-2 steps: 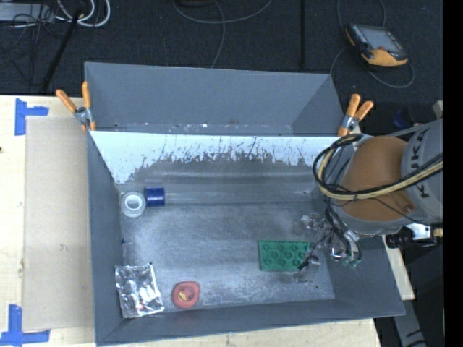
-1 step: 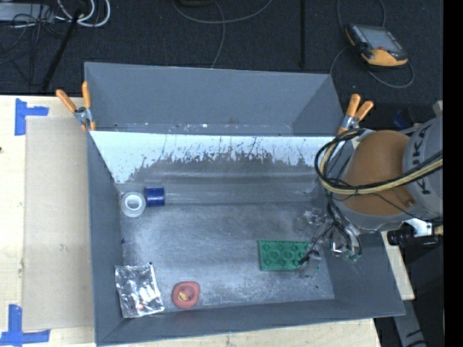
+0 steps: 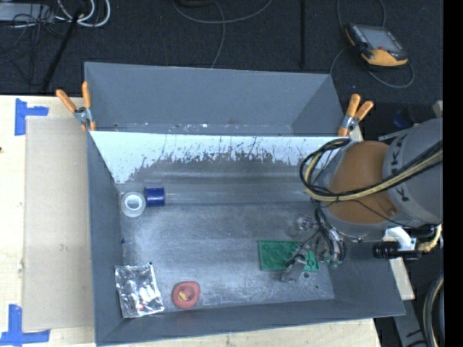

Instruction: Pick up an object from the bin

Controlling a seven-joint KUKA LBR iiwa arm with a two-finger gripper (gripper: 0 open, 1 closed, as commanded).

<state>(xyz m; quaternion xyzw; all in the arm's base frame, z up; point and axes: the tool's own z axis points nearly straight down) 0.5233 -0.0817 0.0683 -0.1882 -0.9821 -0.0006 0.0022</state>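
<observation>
Gripper (image 3: 300, 260) sits low at the 3 o'clock edge of a flat green rectangular card (image 3: 275, 254), which lies at 4 o'clock on the floor of the bin (image 3: 217, 107). Whether the gripper is spread or closed cannot be told. So thin a piece probably needs a pinch across one edge and a straight lift, clear of the near wall.

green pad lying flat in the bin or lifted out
Lying flat, it seems: the green pad rests on the bin floor by the right side, the gripper over its right edge.
</observation>
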